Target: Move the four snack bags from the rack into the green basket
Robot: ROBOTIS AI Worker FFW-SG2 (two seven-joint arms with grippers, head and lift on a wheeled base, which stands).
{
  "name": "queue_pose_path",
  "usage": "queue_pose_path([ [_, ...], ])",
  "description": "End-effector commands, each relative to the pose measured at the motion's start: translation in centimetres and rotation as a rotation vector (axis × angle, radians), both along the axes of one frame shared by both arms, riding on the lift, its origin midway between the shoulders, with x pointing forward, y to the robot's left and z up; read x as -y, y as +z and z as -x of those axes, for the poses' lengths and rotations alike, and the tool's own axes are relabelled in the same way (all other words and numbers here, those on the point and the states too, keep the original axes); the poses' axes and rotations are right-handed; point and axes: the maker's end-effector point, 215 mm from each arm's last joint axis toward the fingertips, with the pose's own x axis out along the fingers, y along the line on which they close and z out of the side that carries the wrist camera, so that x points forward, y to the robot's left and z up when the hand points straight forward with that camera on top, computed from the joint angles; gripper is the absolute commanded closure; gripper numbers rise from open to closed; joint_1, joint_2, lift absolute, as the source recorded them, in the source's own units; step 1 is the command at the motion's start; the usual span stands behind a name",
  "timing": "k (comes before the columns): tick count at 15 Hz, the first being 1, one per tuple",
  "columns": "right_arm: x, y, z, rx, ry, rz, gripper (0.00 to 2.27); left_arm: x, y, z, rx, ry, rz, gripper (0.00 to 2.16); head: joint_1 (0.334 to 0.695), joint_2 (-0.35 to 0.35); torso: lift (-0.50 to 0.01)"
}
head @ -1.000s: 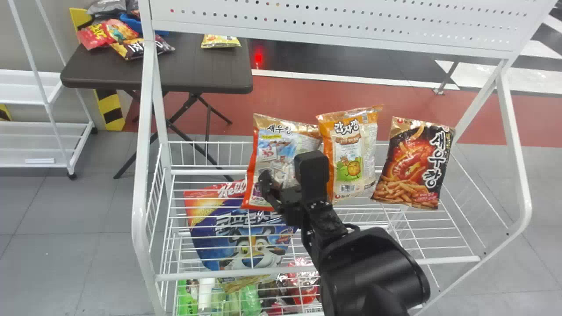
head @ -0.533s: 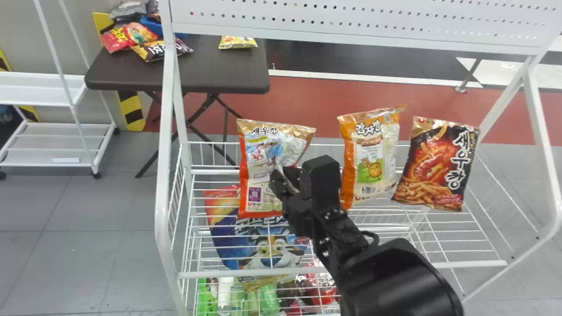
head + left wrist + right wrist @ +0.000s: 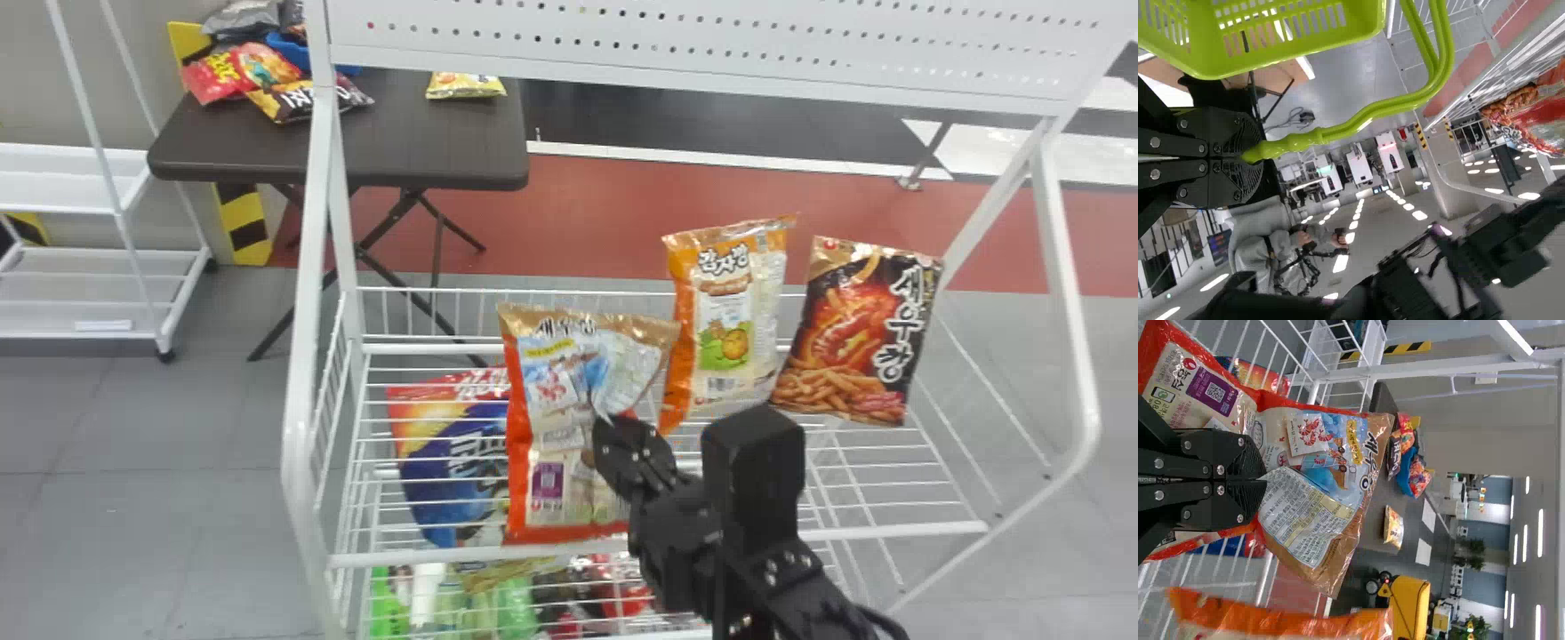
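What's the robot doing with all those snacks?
The robot's right gripper is holding a red-edged bag at the rack. Its left gripper holds the green basket by its handle. The bag isn't in the basket yet. An orange bag and a black bag are also at the rack.

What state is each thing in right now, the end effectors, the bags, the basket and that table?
Right end effector: shut on the red-and-gold bag.
Red-and-gold bag: gripped, creased.
Orange bag: upright in the rack.
Black bag: upright in the rack.
Left end effector: shut on the basket handle.
Green basket: held by its handle.
Table: unfolded.
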Motion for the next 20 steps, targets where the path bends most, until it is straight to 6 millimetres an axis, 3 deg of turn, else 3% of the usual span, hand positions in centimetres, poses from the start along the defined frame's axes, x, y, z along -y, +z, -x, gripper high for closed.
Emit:
queue_pose_path([
  [1, 2.2, -1.8, 4.5, -0.1, -0.011, 0.02, 2.12, 0.0, -0.1, 0.0, -0.001, 0.0, -0.001, 1.88, 0.695, -0.251, 0.0],
  [4, 3.8, -5.6, 9.9, -0.247, -0.01, 0.055, 2.12, 0.1, -0.1, -0.2, 0.0, -0.001, 0.0, 1.88, 0.695, -0.35, 0.0],
  [8, 4.7, -12.1, 16.7, -0.482, 0.004, 0.095, 2.12, 0.1, -0.1, -0.2, 0.0, -0.002, 0.001, 1.88, 0.695, -0.35, 0.0],
  [10, 4.3, -14.9, 19.3, -0.562, 0.032, 0.11, 2.12, 0.0, -0.1, -0.3, -0.002, 0.002, 0.002, 1.88, 0.695, -0.35, 0.0],
  [12, 2.0, -16.7, 21.6, -0.616, 0.093, 0.091, 2.12, -0.1, -0.2, -0.3, -0.003, 0.003, 0.001, 1.88, 0.695, -0.35, 0.0],
  [17, -5.2, -17.6, 24.2, -0.634, 0.243, 0.057, 2.12, 0.3, 0.0, 0.0, -0.002, -0.007, 0.007, 1.88, 0.695, -0.35, 0.0],
  [20, -4.9, -18.8, 24.1, -0.637, 0.239, 0.117, 2.12, 0.1, 0.1, 0.2, -0.003, -0.005, 0.008, 1.88, 0.695, -0.35, 0.0],
])
